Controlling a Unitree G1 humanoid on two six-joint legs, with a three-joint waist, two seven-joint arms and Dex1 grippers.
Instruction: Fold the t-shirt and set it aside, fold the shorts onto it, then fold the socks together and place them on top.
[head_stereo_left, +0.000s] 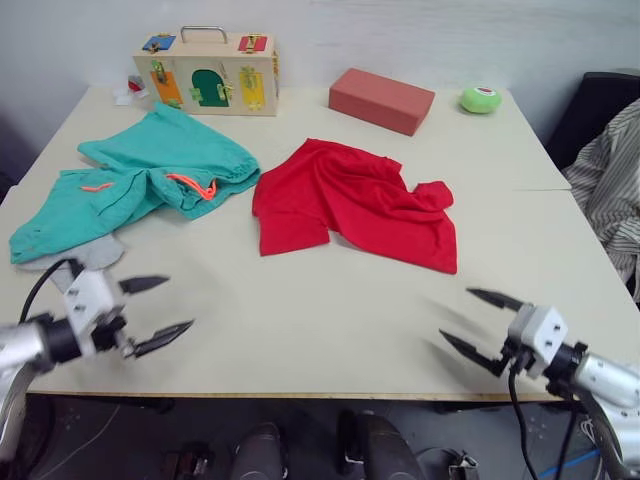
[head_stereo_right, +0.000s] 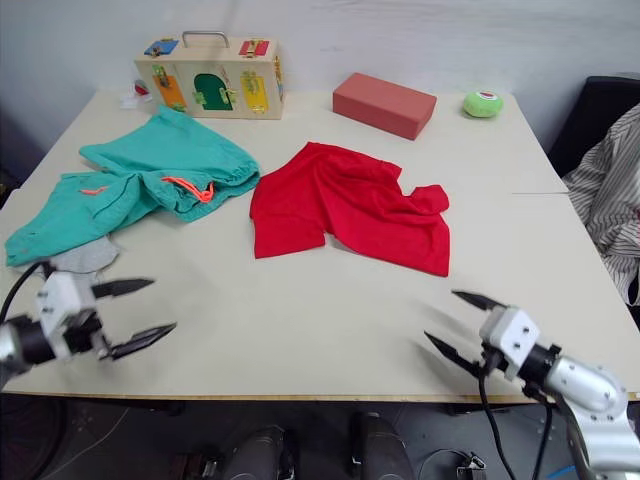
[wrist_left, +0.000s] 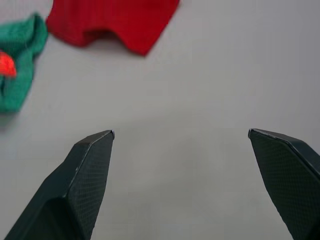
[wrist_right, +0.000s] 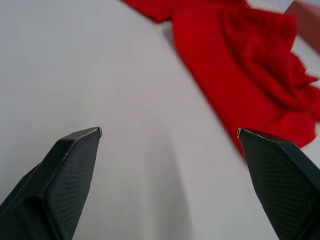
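Left eye view: 1 t-shirt (head_stereo_left: 352, 203), 1 shorts (head_stereo_left: 140, 180); both grippers (head_stereo_left: 158, 312) (head_stereo_left: 482, 322) wide, empty.

The socks (head_stereo_left: 88, 254) lie mostly hidden under the shorts (head_stereo_left: 150, 175), apparently only one grey edge showing.

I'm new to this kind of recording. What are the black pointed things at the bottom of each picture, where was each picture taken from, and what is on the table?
The black points are the jaws of a two-armed robot. Two pictures come from cameras on its head, looking down over the table; the other two come from a camera on each wrist, looking out between that arm's jaws. The left gripper and right gripper are both open and hold nothing. On the table lie a crumpled red t-shirt, teal shorts with grey socks partly under them, a wooden latch box, a red block and a small green round thing.
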